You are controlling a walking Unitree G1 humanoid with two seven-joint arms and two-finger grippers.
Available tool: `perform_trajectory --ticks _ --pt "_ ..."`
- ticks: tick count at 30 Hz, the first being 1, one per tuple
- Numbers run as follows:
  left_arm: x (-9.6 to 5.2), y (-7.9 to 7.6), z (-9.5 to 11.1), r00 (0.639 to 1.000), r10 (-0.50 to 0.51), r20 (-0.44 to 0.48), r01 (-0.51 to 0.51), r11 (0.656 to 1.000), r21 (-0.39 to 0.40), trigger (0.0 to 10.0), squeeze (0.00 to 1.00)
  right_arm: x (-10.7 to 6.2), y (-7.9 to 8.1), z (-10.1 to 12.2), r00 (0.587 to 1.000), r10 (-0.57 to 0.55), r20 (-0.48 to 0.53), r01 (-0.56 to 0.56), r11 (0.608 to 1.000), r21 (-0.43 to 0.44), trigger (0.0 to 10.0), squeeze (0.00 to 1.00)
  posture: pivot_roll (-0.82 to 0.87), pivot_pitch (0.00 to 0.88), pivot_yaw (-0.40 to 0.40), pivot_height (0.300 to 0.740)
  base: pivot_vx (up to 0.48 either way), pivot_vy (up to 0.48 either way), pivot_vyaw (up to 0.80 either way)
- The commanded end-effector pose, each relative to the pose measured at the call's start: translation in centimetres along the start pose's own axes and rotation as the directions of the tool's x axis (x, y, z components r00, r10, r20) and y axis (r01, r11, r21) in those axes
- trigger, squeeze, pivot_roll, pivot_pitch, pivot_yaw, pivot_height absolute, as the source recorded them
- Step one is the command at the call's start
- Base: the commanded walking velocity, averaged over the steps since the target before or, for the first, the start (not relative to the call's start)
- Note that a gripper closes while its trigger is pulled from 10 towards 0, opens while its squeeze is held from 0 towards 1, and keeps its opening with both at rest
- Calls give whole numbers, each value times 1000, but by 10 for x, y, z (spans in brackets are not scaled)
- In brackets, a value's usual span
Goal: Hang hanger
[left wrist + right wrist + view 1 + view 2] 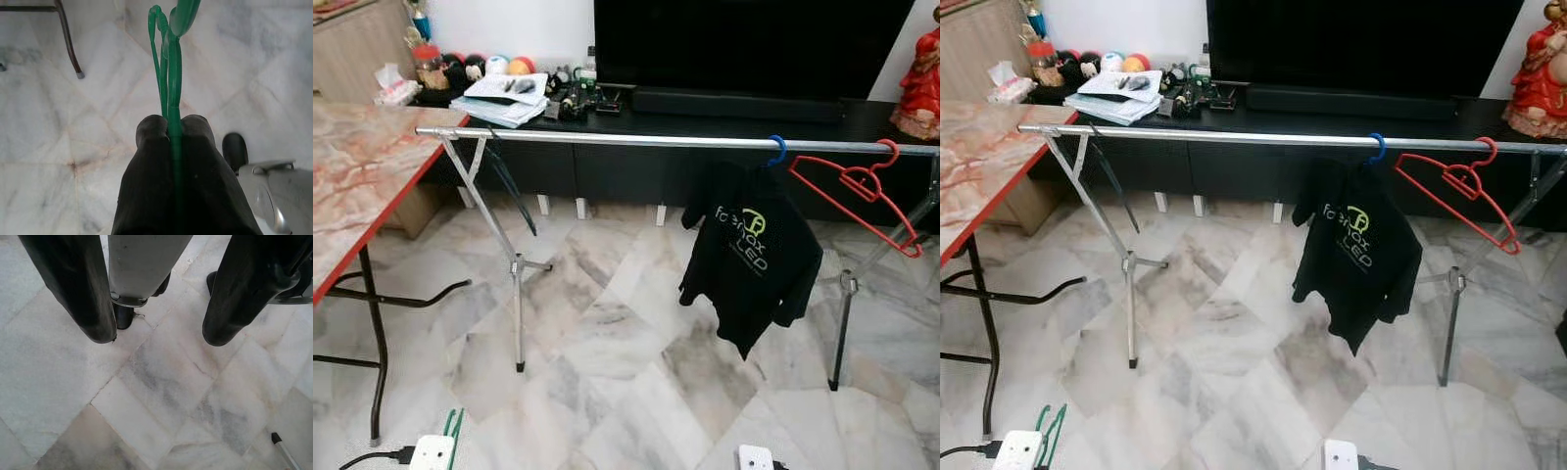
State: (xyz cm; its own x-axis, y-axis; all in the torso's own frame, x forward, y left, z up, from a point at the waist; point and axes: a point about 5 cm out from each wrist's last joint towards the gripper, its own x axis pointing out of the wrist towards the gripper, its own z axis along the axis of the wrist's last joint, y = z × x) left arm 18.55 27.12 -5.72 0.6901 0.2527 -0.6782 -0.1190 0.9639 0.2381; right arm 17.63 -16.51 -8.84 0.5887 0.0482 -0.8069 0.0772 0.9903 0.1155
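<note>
We see the thin green plastic hanger (168, 73) pinched between our left hand's (172, 128) closed black fingers, low over the marble floor (607, 362) | right hand (156, 340) spread, holding nothing | ahead: steel rail (636, 140) bearing black shirt (754, 257), red hanger (862, 191).

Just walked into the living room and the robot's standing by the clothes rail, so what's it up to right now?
The robot faces a silver clothes rail with a green hanger pinched in its left gripper, held low over the marble floor. The hanger is not yet on the rail. A black shirt on a blue hook and an empty red hanger already hang toward the rail's right end. The right gripper is open and empty, pointing at the floor.
</note>
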Motion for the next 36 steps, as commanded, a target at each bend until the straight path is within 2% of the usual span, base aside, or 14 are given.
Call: perform_trajectory --ticks 1,5,7,10,11,14,18,20,25,29,31,33,34,36 --pt "0 2 1 1000 6 8 -6 1000 -5 10000 0 -2 -5 -7 1000 -28 -9 29 999 25 10000 0 29 88 50 740 0 0 0" --pt "1 -6 7 998 -33 44 33 999 -4 10000 0 -4 -18 0 995 -84 60 80 994 73 10000 0 31 89 44 740 0 0 0" --pt "1 -9 10 995 -55 86 55 998 2 10000 0 -5 -21 18 978 -89 186 73 993 92 10000 0 25 90 38 740 0 0 0" --pt "0 -9 11 993 -58 105 58 998 -2 10000 0 -6 -22 27 966 -82 247 64 995 81 10000 0 18 91 33 740 0 0 0" --pt "-2 -11 14 984 -72 162 74 997 -8 10000 0 -9 -25 35 943 -88 321 63 994 86 10000 0 20 90 21 740 0 0 0" --pt "-9 -9 18 960 -74 272 83 996 -22 10000 0 -16 -32 47 893 -100 439 61 993 101 10000 0 20 89 14 740 0 0 0" --pt "-17 -5 18 939 -53 341 69 997 -35 10000 0 -21 -36 52 861 -91 500 55 995 85 10000 0 15 86 4 740 0 0 0" --pt "-32 -4 17 902 -61 428 83 996 -33 10000 0 -31 -42 53 819 -119 561 78 992 97 10000 0 28 82 -7 740 0 0 0" --pt "-47 0 15 879 -56 474 83 996 -37 10000 0 -41 -52 45 794 -188 578 127 981 144 10000 0 35 81 -11 740 0 0 0" --pt "-50 3 14 877 -62 476 86 996 -30 10000 0 -45 -57 38 787 -228 573 149 972 183 10000 0 38 80 -8 740 0 0 0" --pt "-39 0 10 903 -92 419 108 994 -16 10000 0 -40 -59 30 821 -227 524 157 972 175 10000 0 24 73 -6 740 0 0 0" --pt "-35 -3 9 918 -111 381 123 992 -6 10000 0 -37 -60 26 842 -231 487 161 970 182 10000 0 14 70 -6 740 0 0 0" --pt "-28 -9 6 934 -142 328 146 989 12 10000 0 -32 -62 19 876 -249 413 176 962 208 10000 0 8 66 -4 740 0 0 0" --pt "-26 -11 5 939 -152 309 155 988 15 10000 0 -30 -63 17 888 -255 383 182 959 215 10000 0 8 66 -4 740 0 0 0"
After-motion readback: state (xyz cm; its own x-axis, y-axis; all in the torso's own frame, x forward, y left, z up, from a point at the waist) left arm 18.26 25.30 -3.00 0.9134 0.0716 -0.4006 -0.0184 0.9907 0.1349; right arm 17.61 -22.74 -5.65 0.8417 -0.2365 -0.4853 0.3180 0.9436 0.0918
